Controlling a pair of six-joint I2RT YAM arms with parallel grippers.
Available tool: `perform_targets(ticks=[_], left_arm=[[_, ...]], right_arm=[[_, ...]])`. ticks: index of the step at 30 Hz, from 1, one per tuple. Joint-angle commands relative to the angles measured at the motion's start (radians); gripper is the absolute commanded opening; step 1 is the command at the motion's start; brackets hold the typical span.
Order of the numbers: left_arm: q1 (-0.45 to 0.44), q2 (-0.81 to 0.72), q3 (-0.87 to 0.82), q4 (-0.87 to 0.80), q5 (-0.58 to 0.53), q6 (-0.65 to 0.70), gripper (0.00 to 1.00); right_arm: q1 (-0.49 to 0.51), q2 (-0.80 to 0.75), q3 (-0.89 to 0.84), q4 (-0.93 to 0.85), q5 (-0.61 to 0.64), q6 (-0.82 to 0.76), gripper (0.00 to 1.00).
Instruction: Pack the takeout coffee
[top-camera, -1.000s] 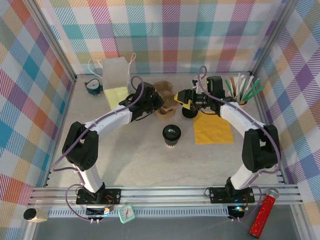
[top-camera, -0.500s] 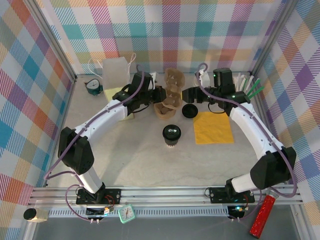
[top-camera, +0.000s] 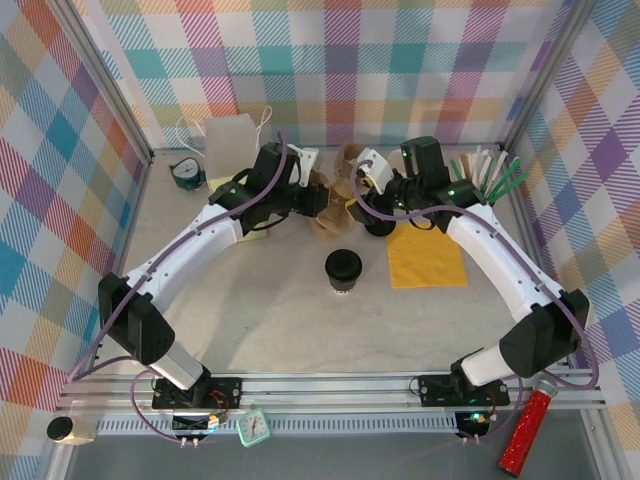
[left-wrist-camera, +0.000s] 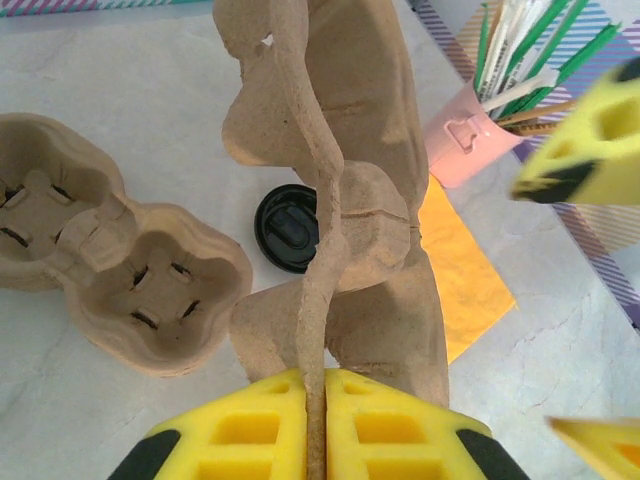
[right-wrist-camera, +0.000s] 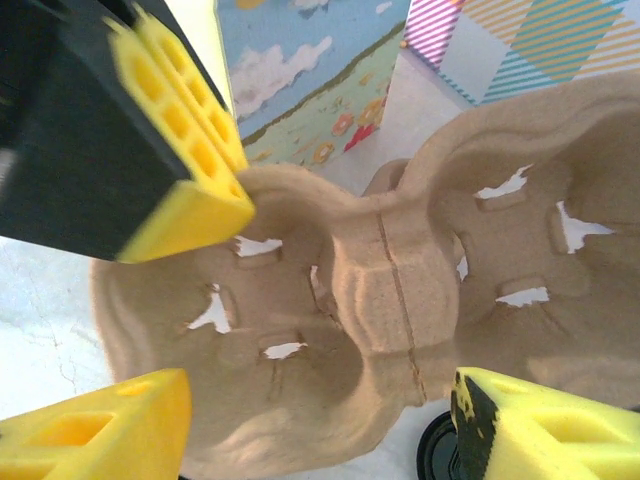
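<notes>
My left fingers (left-wrist-camera: 313, 395) were clamped tight on the thin rim of a brown pulp carrier (left-wrist-camera: 340, 170), holding it up on edge above the counter (top-camera: 270, 310). My right fingers (top-camera: 362, 180) stood wide, both pads on one side of that same carrier, and did not touch it. The takeout coffee (top-camera: 343, 268) stood upright with its lid on in the middle of the counter, well apart from both sets of fingers. A second pulp carrier (left-wrist-camera: 110, 250) lay on the counter near the held one. An orange napkin (top-camera: 427, 258) lay to the coffee's right.
</notes>
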Motion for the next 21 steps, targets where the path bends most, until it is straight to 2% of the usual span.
perform_targets(ticks=[1, 14, 18, 21], left_arm=[[-0.019, -0.046, -0.022, -0.027, 0.012, 0.045, 0.11], [-0.047, -0.066, -0.03, -0.033, 0.001, 0.044, 0.11], [-0.047, -0.066, -0.033, -0.04, 0.002, 0.042, 0.11], [-0.049, -0.068, -0.04, -0.035, 0.002, 0.039, 0.11]], right_arm=[[0.017, 0.03, 0.034, -0.028, -0.016, -0.056, 0.7], [0.072, 0.128, 0.079, -0.007, 0.114, -0.071, 0.71], [0.07, 0.115, 0.055, 0.039, 0.199, -0.077, 0.78], [0.064, 0.085, 0.02, 0.081, 0.201, -0.092, 0.8]])
